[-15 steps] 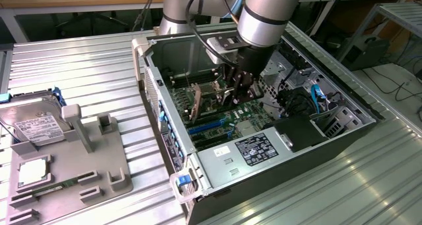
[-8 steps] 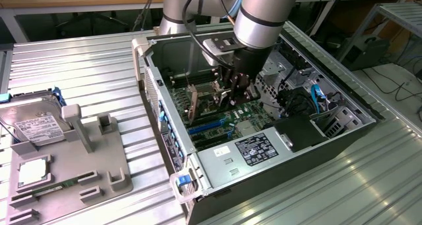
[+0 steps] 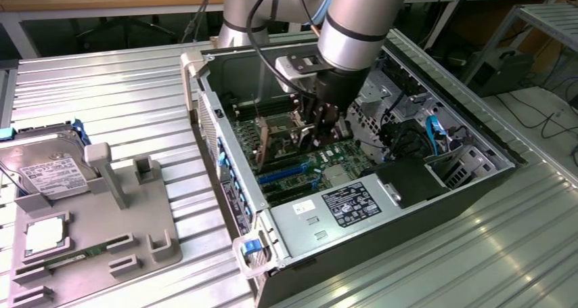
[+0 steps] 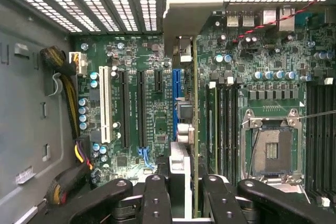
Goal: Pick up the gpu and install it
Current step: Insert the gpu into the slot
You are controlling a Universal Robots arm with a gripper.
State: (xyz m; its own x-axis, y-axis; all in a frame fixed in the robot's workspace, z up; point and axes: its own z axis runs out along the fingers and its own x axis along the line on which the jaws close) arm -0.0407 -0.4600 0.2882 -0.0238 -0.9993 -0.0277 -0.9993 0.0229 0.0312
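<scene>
Gripper (image 3: 323, 122): black, two-fingered, on a grey arm reaching down into the open computer case (image 3: 470, 128). Clenched on the gpu (image 4: 195, 129), which in the wrist view stands edge-on between the black fingers (image 4: 156, 198), a thin dark card with a silvery bracket end at the slotted rear wall.

Gpu, position: inside the case, upright over the motherboard (image 4: 131, 156), just beside the blue expansion slot (image 4: 176, 90) and between that slot and the memory slots. Whether its lower edge is seated in a slot cannot be told.

Motherboard: green, lying flat on the case floor. Carries a white slot (image 4: 104, 103), black expansion slots (image 4: 125, 108) alongside it, and an open processor socket (image 4: 273, 148) with a metal frame toward the memory-slot side.

Case: dark tower laid on its side, side panel off, resting on a ribbed metal table (image 3: 108, 98). Power supply (image 3: 348, 206) with a black label sits at the case's near end in the exterior view. Blue cables (image 3: 435, 133) run along the edge at the exterior view's right.

Parts tray (image 3: 135, 240): grey, on the table at the exterior view's left, well apart from the case. Holds a hard drive (image 3: 45, 176) with a white label at its far corner, a square chip (image 3: 43, 235) below it, and a narrow green memory stick (image 3: 68, 260) near its front edge.
</scene>
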